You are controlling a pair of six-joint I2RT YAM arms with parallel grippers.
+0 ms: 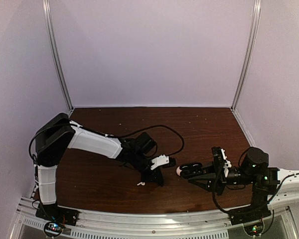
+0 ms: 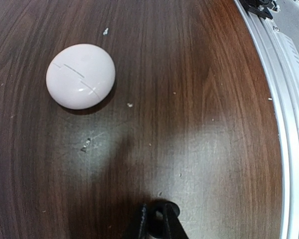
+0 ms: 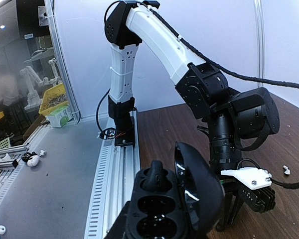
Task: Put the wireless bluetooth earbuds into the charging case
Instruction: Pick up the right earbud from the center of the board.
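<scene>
My right gripper (image 1: 197,174) is shut on a black charging case (image 3: 162,209), holding it above the table with its lid (image 3: 199,191) swung open. One black earbud (image 3: 154,177) sits in the case's top socket; the lower sockets look empty. My left gripper (image 2: 157,218) points down at the table just left of the case, its fingers nearly together on a small dark round thing that looks like a black earbud. A tiny white stemmed earbud (image 1: 141,183) lies on the table near the left gripper (image 1: 158,179). A closed white egg-shaped case (image 2: 80,75) rests on the wood.
The dark wooden table (image 1: 199,134) ends at a metal rail (image 1: 154,219) along the near edge, seen also in the left wrist view as the rail (image 2: 289,124). White walls enclose the back and sides. A small white bit (image 3: 286,170) lies on the wood.
</scene>
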